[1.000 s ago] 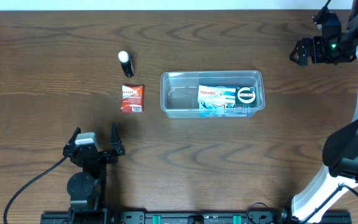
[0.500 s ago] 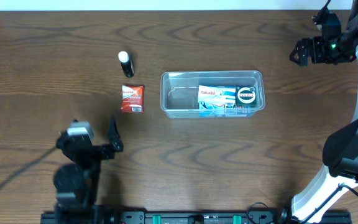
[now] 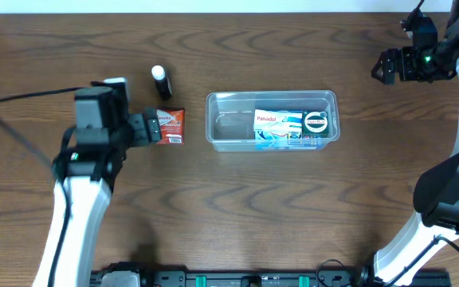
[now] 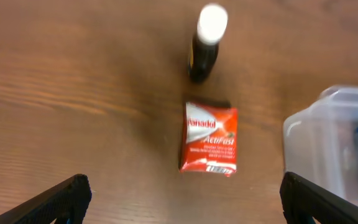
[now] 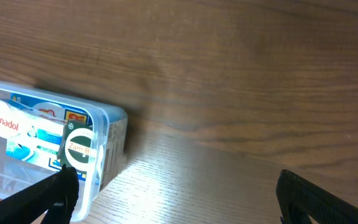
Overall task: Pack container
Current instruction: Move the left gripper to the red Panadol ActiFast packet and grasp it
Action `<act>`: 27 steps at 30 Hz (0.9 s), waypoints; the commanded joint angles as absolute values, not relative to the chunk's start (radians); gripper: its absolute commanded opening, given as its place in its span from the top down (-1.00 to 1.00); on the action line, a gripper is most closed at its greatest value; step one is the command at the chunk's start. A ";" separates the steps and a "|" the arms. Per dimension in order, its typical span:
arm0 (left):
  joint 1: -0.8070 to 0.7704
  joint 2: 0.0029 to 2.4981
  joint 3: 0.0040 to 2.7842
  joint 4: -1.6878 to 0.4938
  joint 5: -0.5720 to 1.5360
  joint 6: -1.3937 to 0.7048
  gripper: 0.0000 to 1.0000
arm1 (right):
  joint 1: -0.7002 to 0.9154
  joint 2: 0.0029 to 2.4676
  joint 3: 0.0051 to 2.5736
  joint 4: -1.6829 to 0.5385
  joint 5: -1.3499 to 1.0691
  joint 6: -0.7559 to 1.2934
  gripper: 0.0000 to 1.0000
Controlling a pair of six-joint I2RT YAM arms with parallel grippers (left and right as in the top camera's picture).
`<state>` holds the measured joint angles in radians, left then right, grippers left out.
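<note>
The clear plastic container (image 3: 221,127) lies mid-table and holds a blue and white Panadol box (image 3: 278,127) and a square green box with a round white logo (image 3: 315,122). A red Panadol packet (image 3: 170,126) lies left of it, with a small dark bottle with a white cap (image 3: 160,80) behind. My left gripper (image 3: 147,127) is open, just left of the red packet (image 4: 209,137) and above the table. The bottle (image 4: 206,42) and the container's corner (image 4: 328,143) show in the left wrist view. My right gripper (image 3: 382,67) is open and empty at the far right; its view shows the container's end (image 5: 107,134).
Dark wooden table all round. The left arm's cable (image 3: 14,112) loops over the table's left side. The right arm's base (image 3: 445,199) stands at the front edge.
My left arm has swung up from the table's front edge to just left of the red packet. The right arm and the objects have not moved.
</note>
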<state>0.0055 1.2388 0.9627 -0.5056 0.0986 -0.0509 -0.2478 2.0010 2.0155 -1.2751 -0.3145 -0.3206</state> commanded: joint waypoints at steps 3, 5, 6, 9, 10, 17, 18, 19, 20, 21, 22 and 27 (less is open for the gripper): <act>0.010 1.365 0.978 -0.471 0.123 -0.057 -0.96 | -0.255 2.001 2.033 -1.275 -0.318 -0.307 -0.99; 0.009 1.393 0.978 -0.453 0.155 -0.049 -0.96 | -0.255 2.001 2.033 -1.275 -0.318 -0.307 -0.99; 0.009 1.407 0.978 -0.440 0.184 -0.034 -0.96 | -0.255 2.001 2.033 -1.275 -0.318 -0.307 -0.98; -0.001 1.445 0.978 -0.403 0.218 0.005 -0.96 | -0.255 2.001 2.033 -1.275 -0.318 -0.307 -0.99; -0.008 1.459 0.978 -0.389 0.217 0.023 -0.96 | -0.255 2.001 2.033 -1.275 -0.318 -0.307 -0.99; -0.047 1.563 0.977 -0.332 0.216 0.095 -0.96 | -0.255 2.001 2.033 -1.275 -0.318 -0.307 -0.99; -0.049 1.573 0.977 -0.327 0.216 0.102 -0.96 | -0.255 2.001 2.033 -1.275 -0.318 -0.307 -0.99; -0.052 1.588 0.977 -0.318 0.211 0.109 -0.96 | -0.255 2.001 2.033 -1.275 -0.318 -0.307 -0.99; -0.052 1.600 0.977 -0.308 0.199 0.108 -0.96 | -0.255 2.001 2.033 -1.275 -0.318 -0.307 -0.99; -0.052 1.614 0.977 -0.298 0.187 0.108 -0.96 | -0.255 2.001 2.033 -1.275 -0.318 -0.307 -0.98; -0.052 1.626 0.977 -0.288 0.176 0.108 -0.96 | -0.255 2.001 2.033 -1.275 -0.318 -0.307 -0.99; -0.052 1.675 0.977 -0.256 0.167 0.081 -0.96 | -0.255 2.001 2.033 -1.275 -0.318 -0.307 -0.99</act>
